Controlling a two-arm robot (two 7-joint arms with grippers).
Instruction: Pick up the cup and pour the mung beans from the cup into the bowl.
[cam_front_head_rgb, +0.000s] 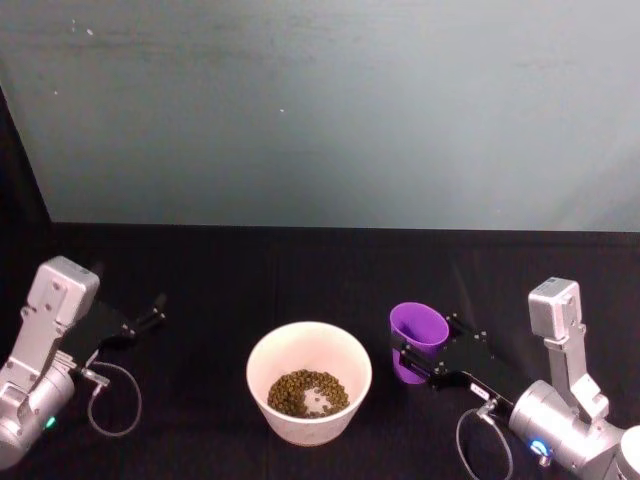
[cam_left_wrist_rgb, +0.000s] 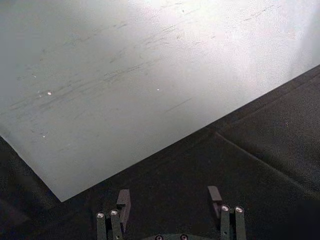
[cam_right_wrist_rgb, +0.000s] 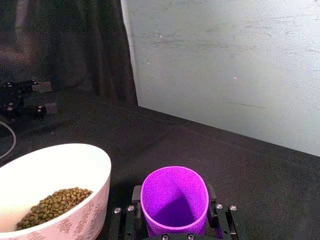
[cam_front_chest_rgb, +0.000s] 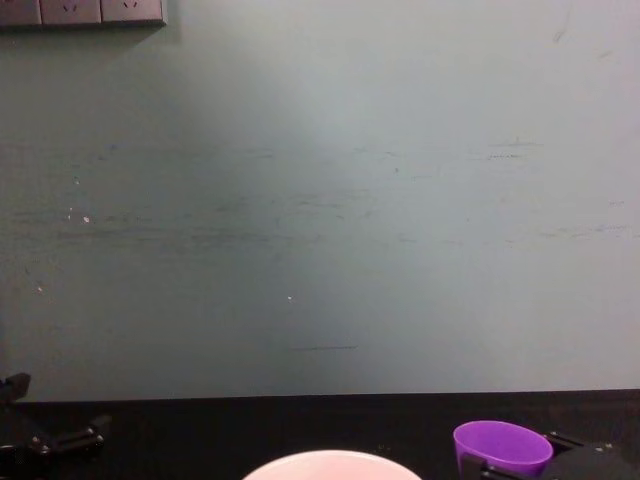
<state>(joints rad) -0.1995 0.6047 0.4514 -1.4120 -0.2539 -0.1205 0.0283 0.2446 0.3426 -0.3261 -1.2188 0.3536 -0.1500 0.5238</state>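
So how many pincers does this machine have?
2. The left pincer hangs open over the dark table, left of the bowl. The right pincer is shut on the purple cup, right of the bowl.

Mung beans (cam_front_head_rgb: 308, 392) lie in the bowl (cam_front_head_rgb: 300, 343). The cup (cam_front_head_rgb: 415, 335) stands just right of it, between the right gripper's (cam_front_head_rgb: 424, 364) fingers.

Plastic, cloth and painted wall

The cup (cam_right_wrist_rgb: 174, 201) looks like smooth, slightly grainy matt purple plastic; the bowl (cam_right_wrist_rgb: 65, 165) is smooth and faintly glossy, with a leaf pattern outside. Matt olive beans (cam_front_head_rgb: 308, 392) lie in it. Black matt cloth (cam_front_head_rgb: 300, 280) covers the bench. The right pincer (cam_right_wrist_rgb: 175, 212) is black matt metal with shiny screws; the wall (cam_front_chest_rgb: 320, 200) is scuffed matt paint.
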